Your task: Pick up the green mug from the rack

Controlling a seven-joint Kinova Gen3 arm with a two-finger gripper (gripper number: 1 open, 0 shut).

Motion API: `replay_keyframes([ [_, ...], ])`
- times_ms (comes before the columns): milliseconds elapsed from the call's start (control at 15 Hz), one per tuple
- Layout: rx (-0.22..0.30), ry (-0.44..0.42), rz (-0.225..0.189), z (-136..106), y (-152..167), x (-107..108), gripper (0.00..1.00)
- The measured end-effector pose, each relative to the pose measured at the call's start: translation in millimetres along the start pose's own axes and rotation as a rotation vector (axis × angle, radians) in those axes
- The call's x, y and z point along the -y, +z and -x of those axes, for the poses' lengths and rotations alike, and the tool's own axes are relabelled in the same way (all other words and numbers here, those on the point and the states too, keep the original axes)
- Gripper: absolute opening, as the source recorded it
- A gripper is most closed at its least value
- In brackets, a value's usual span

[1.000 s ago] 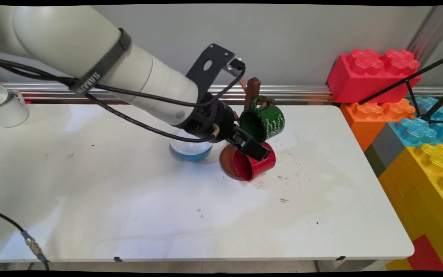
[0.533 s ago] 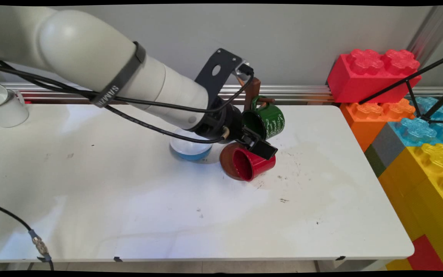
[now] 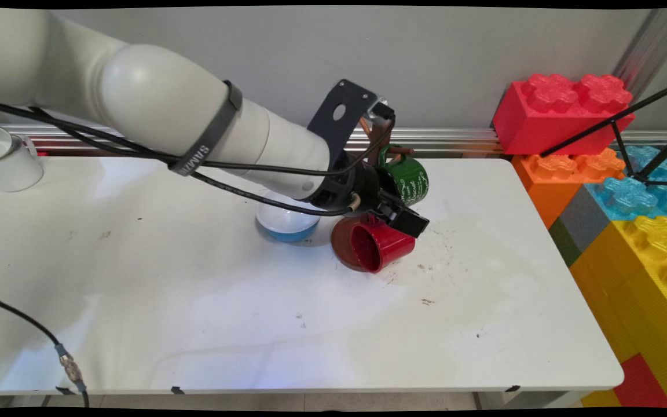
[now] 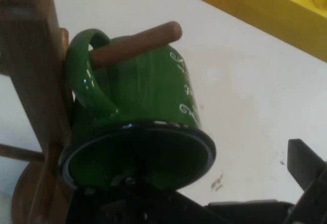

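Green enamel fills our close view: the green mug hangs by its handle on a wooden peg of the mug tree, its open mouth turned straight back toward the black gripper, which we see right up against the rim. From the hand camera the mug's dark rim sits directly over the gripper's linkage, while the one finger we can make out stands wide to the side, clear of the mug, so we read the jaws as spread apart and gripping nothing; the other finger is hidden from us. White lettering runs down the mug's far side. Just beneath the gripper, a red mug hangs by its handle low on the tree, above its round brown base, its mouth facing away from the green one. Behind the gripper, under the arm's wrist, a white-and-blue bowl rests on the white table. Far behind the arm, at the table's opposite end, stands a white mug; well ahead of the gripper, past the table's edge, large toy bricks in red, orange, blue and yellow are stacked
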Motion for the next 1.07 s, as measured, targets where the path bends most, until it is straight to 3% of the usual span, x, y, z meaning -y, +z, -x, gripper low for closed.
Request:
replay_keyframes([
  [1067, -0.046, 0.000, -0.010, 1.9, 19.1, -2.7, 1.00],
])
